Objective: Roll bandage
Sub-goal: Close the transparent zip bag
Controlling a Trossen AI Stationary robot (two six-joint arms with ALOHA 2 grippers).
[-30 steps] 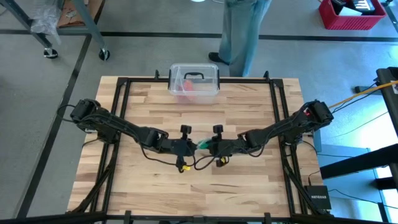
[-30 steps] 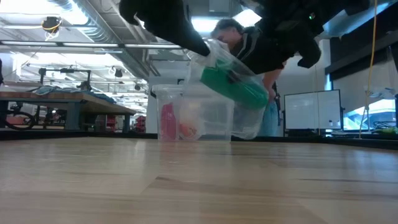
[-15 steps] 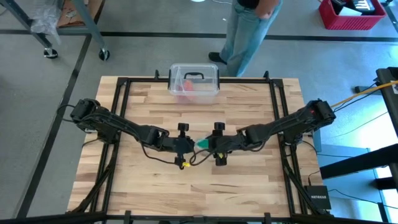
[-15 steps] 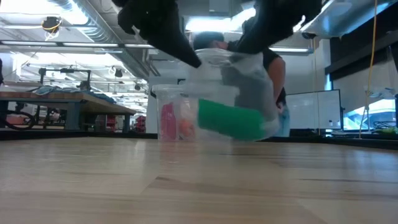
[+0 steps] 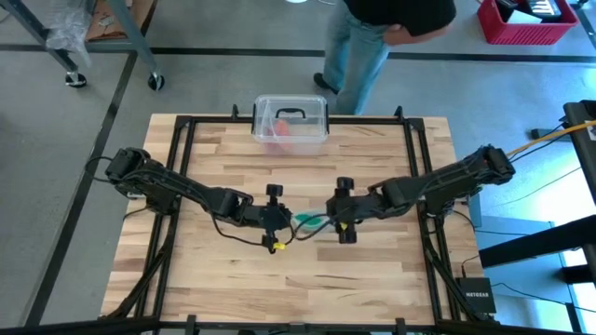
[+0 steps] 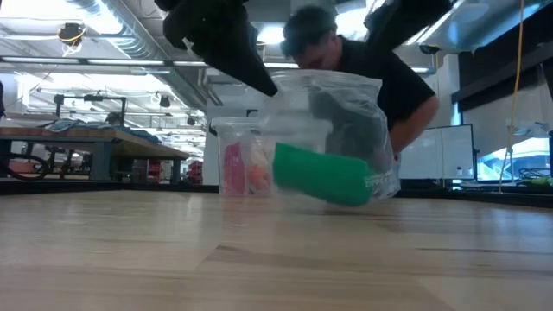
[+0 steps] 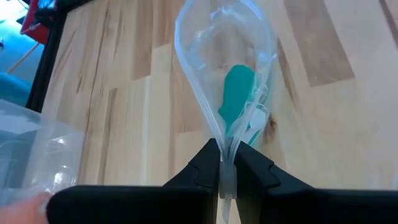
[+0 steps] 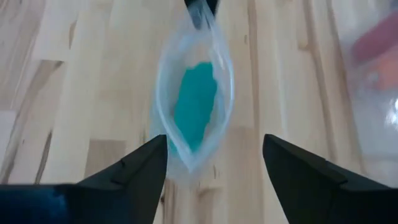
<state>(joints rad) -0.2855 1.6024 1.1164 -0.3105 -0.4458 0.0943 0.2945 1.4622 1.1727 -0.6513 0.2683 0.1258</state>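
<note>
The green bandage (image 6: 324, 175) is a rolled bundle inside a thin clear plastic wrapper (image 6: 346, 104). It also shows in the left wrist view (image 7: 237, 99) and the right wrist view (image 8: 194, 106). My left gripper (image 7: 227, 158) is shut on the wrapper over the table's middle (image 5: 284, 219). My right gripper (image 8: 214, 158) is open and empty just to the right of the wrapper (image 5: 331, 221). Its fingers stand apart on either side of the wrapper's near end without touching it. My left gripper pinches the wrapper's gathered end (image 7: 227, 142) between its two fingers. It comes from the table's left, slanting down. The wrapper hangs open below and beyond the fingers, with the bandage lying in its lower part (image 6: 324, 175), close above the table.
A clear plastic box (image 5: 291, 119) with a black handle and pink and red things inside stands at the table's far edge. A person (image 5: 391, 19) leans in behind the far edge. Bare wood lies to the near side and on both sides of the arms.
My right gripper has let go of the wrapper and drawn back toward the table's right edge. The wrapper, held between both grippers a second ago, now hangs from my left gripper alone. The bandage has sunk lower and lies more level.
</note>
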